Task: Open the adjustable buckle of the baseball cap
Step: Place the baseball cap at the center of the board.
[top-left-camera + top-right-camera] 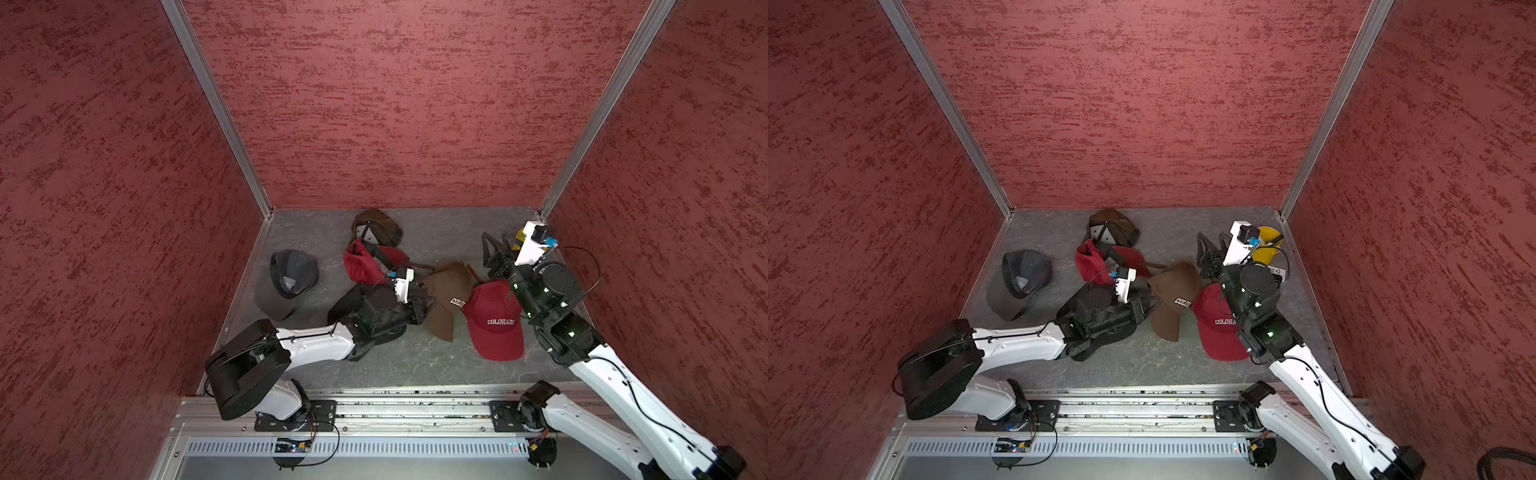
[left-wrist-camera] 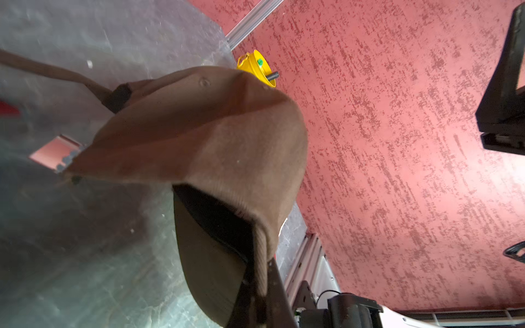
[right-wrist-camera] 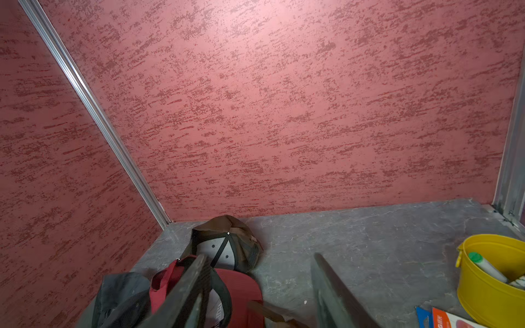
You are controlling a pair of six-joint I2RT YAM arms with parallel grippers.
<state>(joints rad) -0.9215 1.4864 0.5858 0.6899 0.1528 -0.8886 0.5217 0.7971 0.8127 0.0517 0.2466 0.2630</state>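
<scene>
At the far left of your surface (image 1: 415,365) lay a grey cap (image 1: 291,274). Next came a dark cap (image 1: 376,228), upturned, at the back, with an upturned red cap (image 1: 361,262) just in front of it. Your left hand (image 1: 430,306) was clamped tight on the edge of the brown cap (image 1: 451,286), near its brim, about mid-surface. The strap (image 2: 51,71) ran out from that cap's back. A red COLORADO cap (image 1: 494,328) lay just beside it on the right. Your right hand (image 1: 494,241) hung above the surface, fingers spread and empty. A yellow bucket (image 1: 1266,245) holding markers (image 3: 485,265) stood in the right rear corner.
</scene>
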